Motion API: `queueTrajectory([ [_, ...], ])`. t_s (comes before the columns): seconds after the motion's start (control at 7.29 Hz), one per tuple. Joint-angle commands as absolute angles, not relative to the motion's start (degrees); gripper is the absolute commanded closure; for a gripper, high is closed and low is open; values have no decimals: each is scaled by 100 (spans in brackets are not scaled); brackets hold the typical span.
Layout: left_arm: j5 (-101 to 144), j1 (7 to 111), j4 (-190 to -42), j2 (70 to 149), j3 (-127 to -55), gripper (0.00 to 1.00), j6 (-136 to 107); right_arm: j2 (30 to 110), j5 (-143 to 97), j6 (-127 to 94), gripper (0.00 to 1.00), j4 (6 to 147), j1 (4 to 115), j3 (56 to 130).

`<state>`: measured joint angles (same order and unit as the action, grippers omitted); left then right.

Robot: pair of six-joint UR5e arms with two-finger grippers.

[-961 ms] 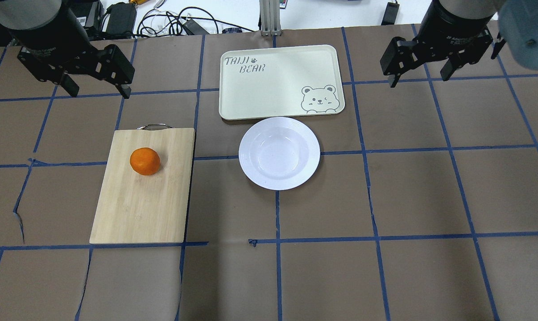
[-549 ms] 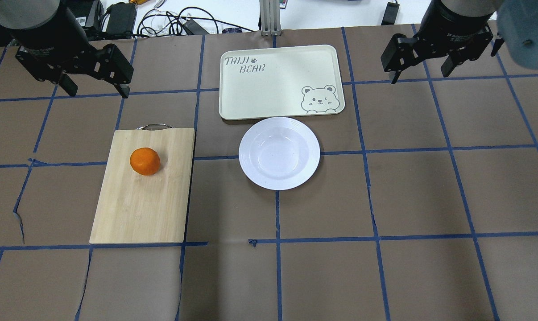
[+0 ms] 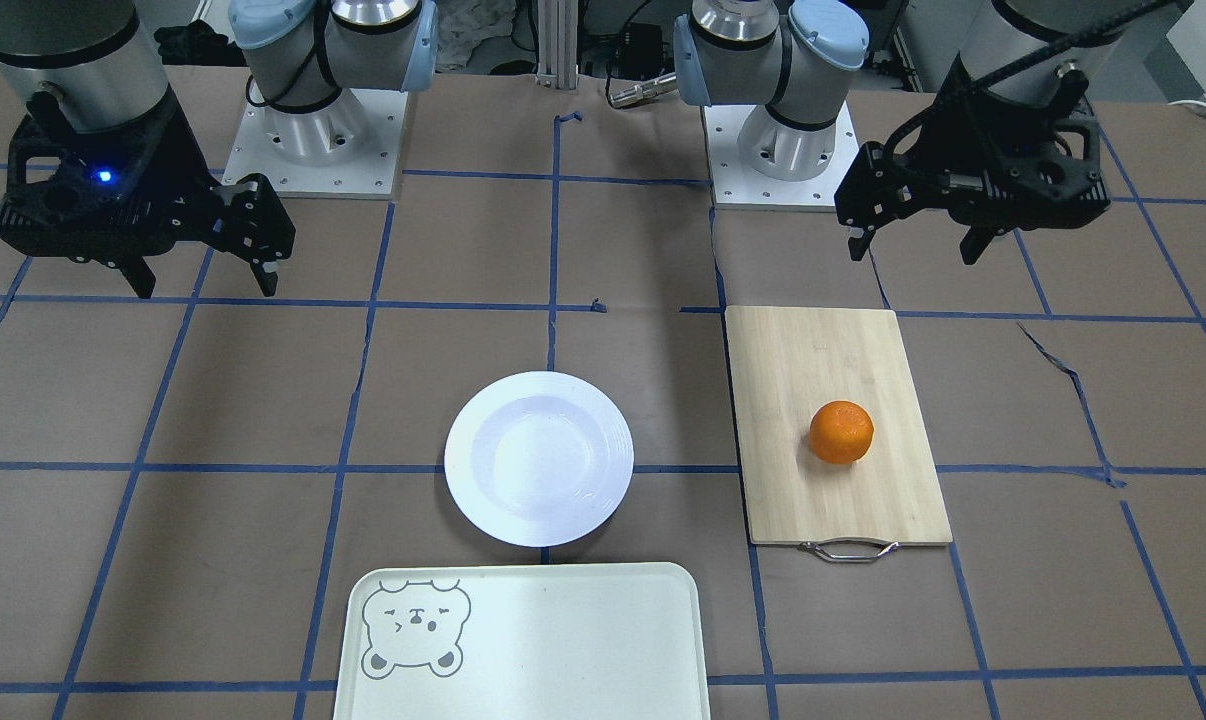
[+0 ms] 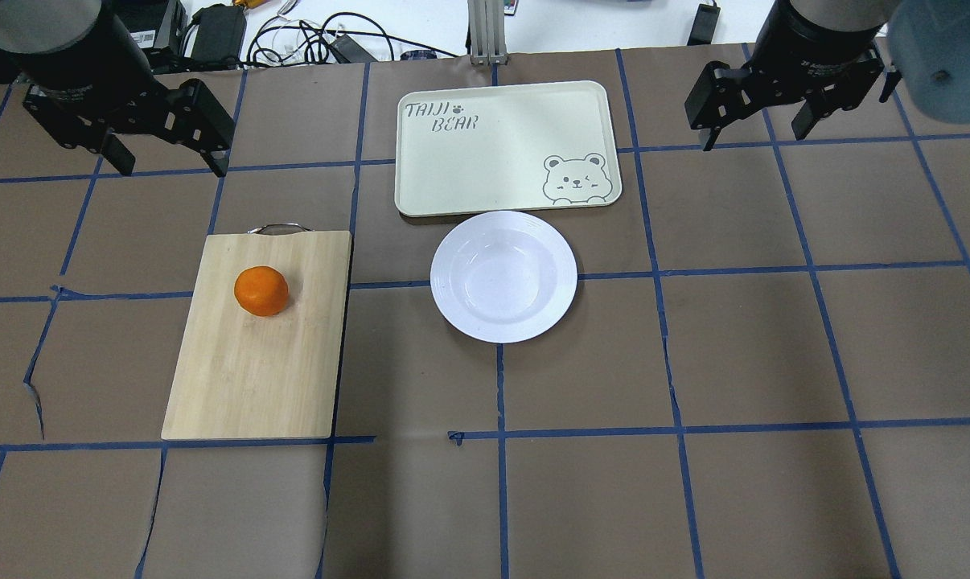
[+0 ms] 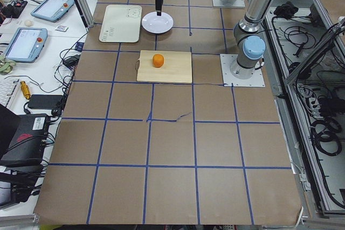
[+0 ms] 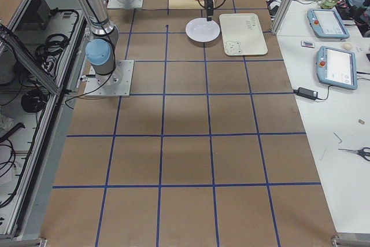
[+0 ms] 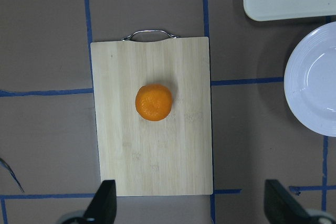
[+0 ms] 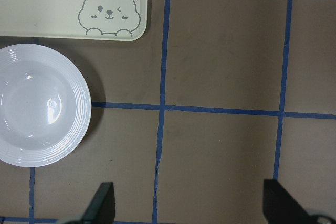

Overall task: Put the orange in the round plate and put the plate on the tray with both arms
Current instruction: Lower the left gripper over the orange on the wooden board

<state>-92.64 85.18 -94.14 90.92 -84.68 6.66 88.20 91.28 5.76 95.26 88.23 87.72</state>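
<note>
Orange on wood, that's the picture: the orange [image 4: 261, 291] sits on the far half of the cutting board [image 4: 252, 370], slightly left of the board's centre line and well left of the round plate [image 4: 503, 277]. The board's long axis runs near to far, and its metal handle [image 4: 276, 228] points to the far side.

The plate lies flat on the brown table [image 4: 742, 362], its well bare. It sits just near of the tray [image 4: 501, 153]; the right wrist view shows a thin strip of table between the two rims. The tray's long axis runs left to right. Its bear face [image 4: 575, 178] is in the near right corner, the one closest to the plate, and the lettering is at the far left.

Up top, the left gripper [image 4: 174, 165] hangs over the table beyond the board's far end, fingers spread wide and holding nothing. The right gripper [image 4: 752, 138] is out to the right of the tray, also spread wide and carrying nothing. Both are well apart from the orange and the plate.

Against half a second ago, both grippers have barely moved in the overhead view. The orange, board, plate and tray have not budged.
</note>
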Motion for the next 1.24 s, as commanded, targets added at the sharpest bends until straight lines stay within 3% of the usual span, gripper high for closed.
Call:
queueTrajectory([
  [0.0, -9263, 8447, -9299, 9167, -8778, 0, 589, 8815, 9114, 598, 0, 9527, 8798, 8771],
  [0.41, -9229, 8007, -8687, 9290, -9664, 0, 580, 8815, 9123, 589, 0, 9536, 8807, 8780],
  [0.69, -9220, 7989, -7514, 9579, -10298, 0, 571, 8815, 9070, 571, 0, 9580, 8824, 8763],
  [1.1, -9298, 7954, -7199, 9930, -10450, 0, -32, 8816, 9053, 580, 0, 9580, 8824, 8762],
])
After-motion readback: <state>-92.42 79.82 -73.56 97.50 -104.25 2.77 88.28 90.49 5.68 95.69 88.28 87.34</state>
